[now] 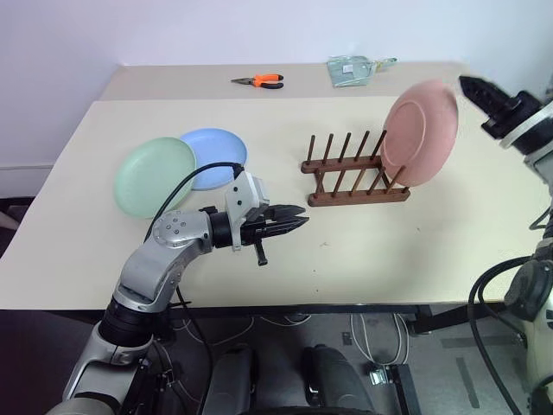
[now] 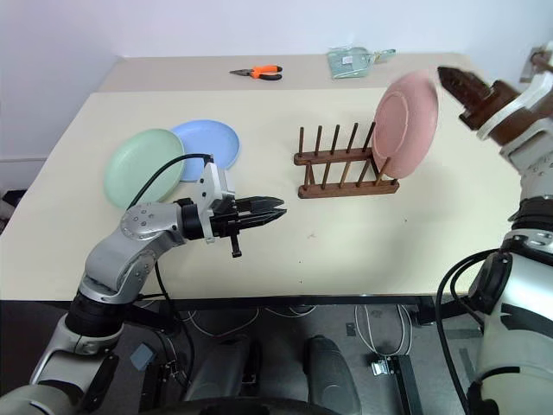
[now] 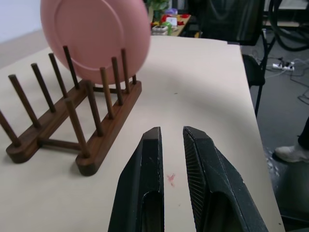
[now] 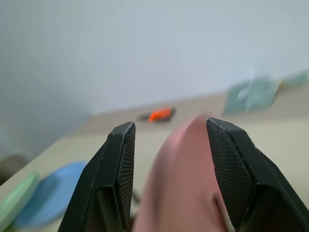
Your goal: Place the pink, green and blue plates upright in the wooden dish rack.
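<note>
The pink plate [image 1: 421, 131] stands on edge in the right end of the wooden dish rack [image 1: 350, 177], leaning between the pegs. My right gripper [image 1: 479, 91] hovers just beyond the plate's upper right rim, open, and the plate [image 4: 183, 179] shows between its spread fingers. The green plate [image 1: 154, 175] lies flat at the left of the table, and the blue plate [image 1: 216, 156] lies beside it, partly tucked under its edge. My left gripper [image 1: 298, 223] hangs over the table in front of the rack, pointing right, past it, shut and empty.
Orange-handled pliers [image 1: 259, 81] and a clear plastic packet [image 1: 352, 69] lie on the far part of the table. The beige table [image 1: 363, 259] has bare room in front of the rack. Several rack slots left of the pink plate stand free.
</note>
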Action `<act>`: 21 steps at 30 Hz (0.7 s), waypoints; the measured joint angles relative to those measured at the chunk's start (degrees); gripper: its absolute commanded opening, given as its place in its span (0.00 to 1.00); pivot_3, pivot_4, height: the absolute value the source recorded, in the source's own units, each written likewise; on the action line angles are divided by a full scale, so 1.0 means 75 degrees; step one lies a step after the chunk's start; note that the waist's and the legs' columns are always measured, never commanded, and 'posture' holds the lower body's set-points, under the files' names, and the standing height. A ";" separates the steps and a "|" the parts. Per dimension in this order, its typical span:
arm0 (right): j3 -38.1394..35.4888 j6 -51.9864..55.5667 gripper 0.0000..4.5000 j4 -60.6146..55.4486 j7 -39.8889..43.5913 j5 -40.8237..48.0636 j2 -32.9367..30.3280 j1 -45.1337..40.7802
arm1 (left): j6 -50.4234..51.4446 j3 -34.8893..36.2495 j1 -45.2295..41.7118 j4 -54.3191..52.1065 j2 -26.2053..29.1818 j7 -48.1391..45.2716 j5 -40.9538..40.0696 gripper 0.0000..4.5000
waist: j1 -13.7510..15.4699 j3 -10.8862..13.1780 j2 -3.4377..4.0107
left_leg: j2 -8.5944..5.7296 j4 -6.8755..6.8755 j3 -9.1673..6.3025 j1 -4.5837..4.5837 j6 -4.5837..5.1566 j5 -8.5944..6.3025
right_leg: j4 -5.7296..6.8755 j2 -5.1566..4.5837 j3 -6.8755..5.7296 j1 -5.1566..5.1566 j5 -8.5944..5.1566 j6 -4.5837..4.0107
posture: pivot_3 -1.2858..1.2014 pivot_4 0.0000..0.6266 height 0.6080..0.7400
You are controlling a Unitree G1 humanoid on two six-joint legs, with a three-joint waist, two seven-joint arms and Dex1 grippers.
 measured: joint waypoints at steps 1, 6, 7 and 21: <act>-0.0031 -0.0086 0.52 -0.0157 -0.0046 -0.0022 0.0000 0.0009 | 0.0028 0.0017 0.0020 -0.0005 0.0001 0.0050 -0.0032 0.16 | 0.0000 0.0000 0.0000 | 0.0000 0.0000 0.0000 0.0000 0.0000 0.0000 | 0.0000 0.0000 0.0000 0.0000 0.0000 0.0000 | 0.52 0.24 1.00; -0.0120 0.0028 0.52 -0.1908 -0.0085 0.0121 -0.0030 0.0494 | 0.0114 0.0126 0.0280 -0.0125 0.0113 0.0206 -0.0128 0.16 | -0.0006 0.0000 0.0001 | 0.0004 -0.0002 0.0000 0.0000 0.0000 0.0000 | 0.0001 0.0000 0.0001 -0.0001 0.0000 0.0000 | 0.52 0.24 1.00; -0.0117 0.0083 0.52 -0.2245 -0.0076 0.0128 -0.0044 0.0647 | 0.0113 0.0140 0.0319 -0.0120 0.0110 0.0277 -0.0120 0.16 | -0.0006 0.0000 0.0001 | 0.0004 0.0000 0.0000 0.0000 0.0000 0.0000 | 0.0003 0.0000 0.0001 0.0000 0.0000 0.0000 | 0.52 0.24 1.00; 0.3512 0.0354 1.00 -0.7256 0.1038 -0.0693 0.0366 0.3144 | 0.1944 0.4911 -0.0319 -0.0324 -0.3056 0.7918 -0.0412 0.98 | 0.0017 -0.0003 -0.0019 | 0.0001 0.0019 -0.0004 -0.0002 0.0000 0.0000 | 0.0010 -0.0002 0.0002 0.0000 0.0012 0.0024 | 0.52 0.24 1.00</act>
